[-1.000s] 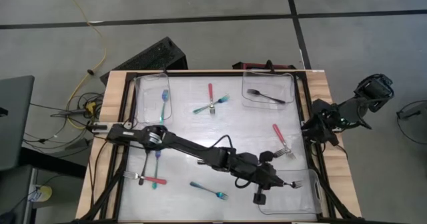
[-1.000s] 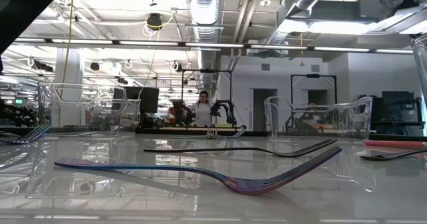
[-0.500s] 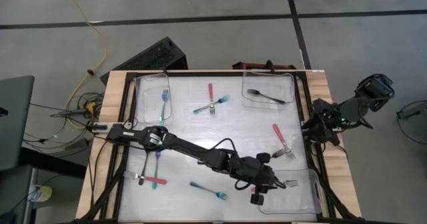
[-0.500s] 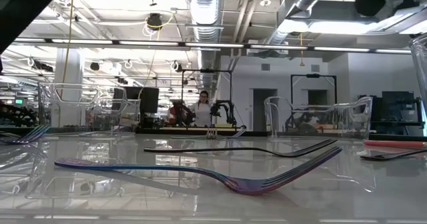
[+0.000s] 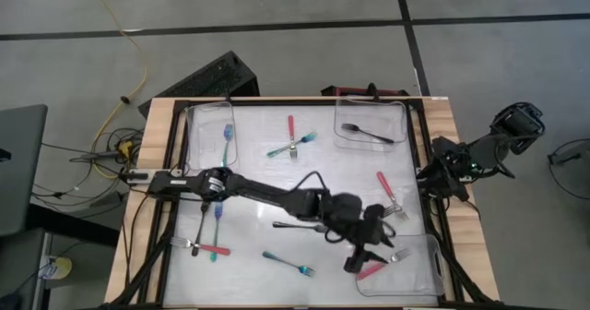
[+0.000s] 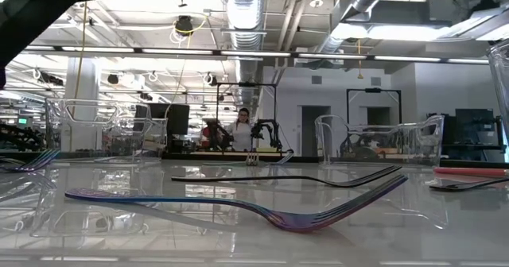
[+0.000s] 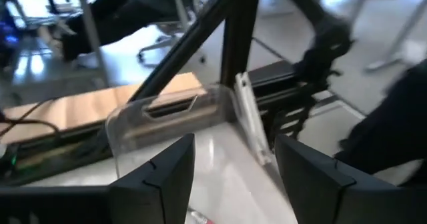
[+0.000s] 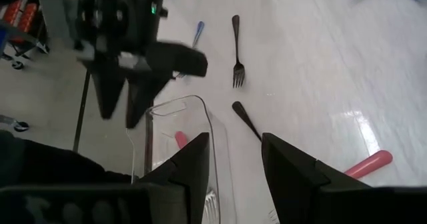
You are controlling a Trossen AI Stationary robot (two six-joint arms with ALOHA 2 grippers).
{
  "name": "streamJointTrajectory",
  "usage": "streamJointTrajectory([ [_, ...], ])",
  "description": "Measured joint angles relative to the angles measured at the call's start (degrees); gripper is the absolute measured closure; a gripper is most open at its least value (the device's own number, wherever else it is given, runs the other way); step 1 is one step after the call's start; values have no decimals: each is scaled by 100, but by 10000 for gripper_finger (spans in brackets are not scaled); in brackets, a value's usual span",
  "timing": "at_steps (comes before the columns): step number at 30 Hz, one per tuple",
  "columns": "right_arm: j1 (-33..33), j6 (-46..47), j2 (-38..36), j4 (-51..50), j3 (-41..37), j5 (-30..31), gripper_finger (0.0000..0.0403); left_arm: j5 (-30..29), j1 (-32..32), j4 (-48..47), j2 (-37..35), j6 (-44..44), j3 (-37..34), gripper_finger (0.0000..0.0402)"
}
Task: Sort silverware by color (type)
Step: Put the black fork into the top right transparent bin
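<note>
Black and spread apart, the fingers of the left end effector (image 5: 366, 250) hang over the near-right part of the bench (image 5: 341, 167), at the rim of a clear tray (image 5: 429, 264) in the near right corner, and they hold nothing. Just below them, a red-handled fork (image 5: 380, 262) lies inside that tray, handle toward the bench centre, tines toward the tray's far wall. The left wrist view shows its two dark fingers (image 7: 157, 177) well apart with the tray's clear corner between them and a sliver of red at the picture's lower edge.

Beside the left arm's forearm a black fork (image 5: 297, 225) lies on the white surface. Another red-handled fork (image 5: 387, 192) rests toward the right edge, tines near the tray. A teal fork (image 5: 288, 265) lies near the front edge, and at the near left a red fork (image 5: 208, 249) crosses a blue one (image 5: 218, 220). Toward the far side a red fork (image 5: 290, 135) and a teal fork (image 5: 293, 145) cross each other. The far left tray (image 5: 210, 135) holds one blue fork (image 5: 228, 144); the far right tray (image 5: 371, 125) holds one black fork (image 5: 367, 132).

The right end effector (image 5: 433, 176) waits at the right edge of the bench, its fingers (image 8: 190, 167) parted and empty.
</note>
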Motion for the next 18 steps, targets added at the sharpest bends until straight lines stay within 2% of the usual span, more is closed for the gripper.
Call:
streamJointTrajectory([
  [3,0,0,4,-1,-2,0,243,217,113,-436,-297,87,-117,222],
  [6,0,86,4,-8,-6,2,243,54,163,-1633,-648,615,-53,230],
  [13,-2,238,11,-1,-7,343,243,-1495,140,-4280,-1772,1798,-39,236],
  [18,-3,-49,193,184,-7,477,243,-2520,121,-5746,-2468,2198,-41,236],
])
